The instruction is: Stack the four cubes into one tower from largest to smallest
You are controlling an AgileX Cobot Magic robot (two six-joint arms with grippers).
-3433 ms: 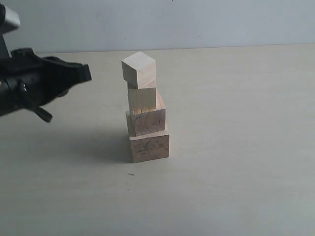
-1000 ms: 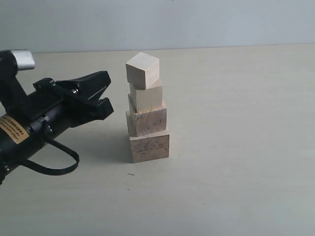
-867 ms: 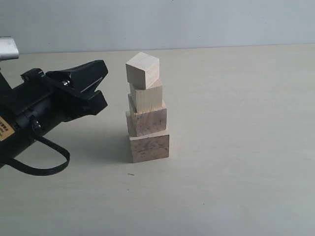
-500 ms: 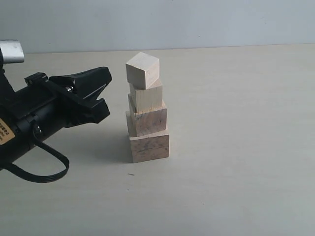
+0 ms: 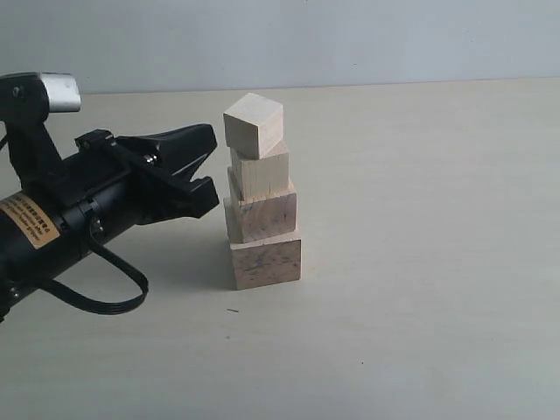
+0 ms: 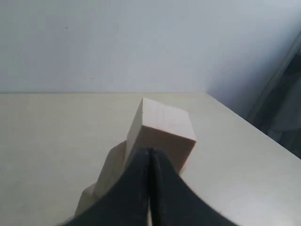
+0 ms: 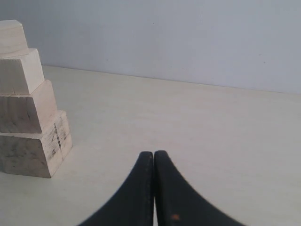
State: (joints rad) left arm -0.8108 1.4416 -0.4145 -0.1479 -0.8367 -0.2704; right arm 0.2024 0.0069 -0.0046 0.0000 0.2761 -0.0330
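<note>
- Tower [image 5: 260,197]: the four cubes [image 7: 26,101] stand as one column on the bench [image 5: 420,227], each smaller than the one beneath it.
- Largest cube [image 5: 266,261]: forms the tower's base and has dark mottling on one side.
- Smallest cube [image 5: 254,125]: sits on the tower's top, turned askew to the cube below.
- Left gripper [image 6: 149,157]: just beside the tower's upper half; fingers clenched together, grasping nothing.
- Right gripper [image 7: 154,157]: apart from the tower, low over the bench; fingers clenched, empty.

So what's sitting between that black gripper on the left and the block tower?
Nothing: in the exterior view only a thin strip of bare table shows between the left gripper and the tower, which look apart.
</note>
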